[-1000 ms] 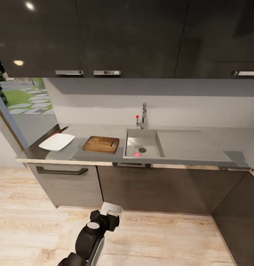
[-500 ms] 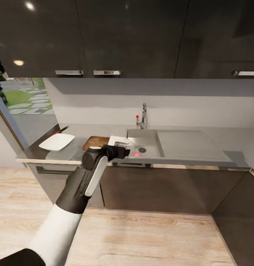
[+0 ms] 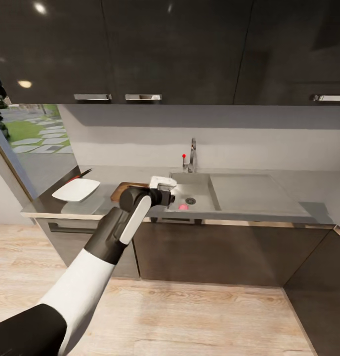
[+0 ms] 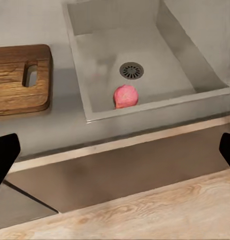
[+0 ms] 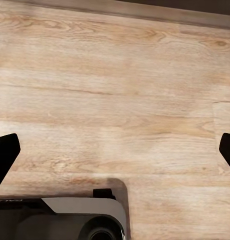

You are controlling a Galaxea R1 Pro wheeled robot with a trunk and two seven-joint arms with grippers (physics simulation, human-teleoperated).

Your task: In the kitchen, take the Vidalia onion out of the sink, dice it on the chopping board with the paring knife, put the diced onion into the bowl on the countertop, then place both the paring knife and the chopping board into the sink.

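Bowl (image 3: 76,190) at tabletop's (image 3: 46,207) left end, board (image 4: 19,80) beside it, then the left gripper (image 3: 166,192) above the sink's (image 3: 204,190) near-left rim, fingers (image 4: 4,152) wide apart and empty; onion (image 4: 126,96) lies by the drain at the basin's front wall. Right gripper (image 5: 115,150) hangs over floor, also spread, empty. Risks: onion hugs the front wall, so a steep descent may clip the rim; round onion may roll from closing fingers.
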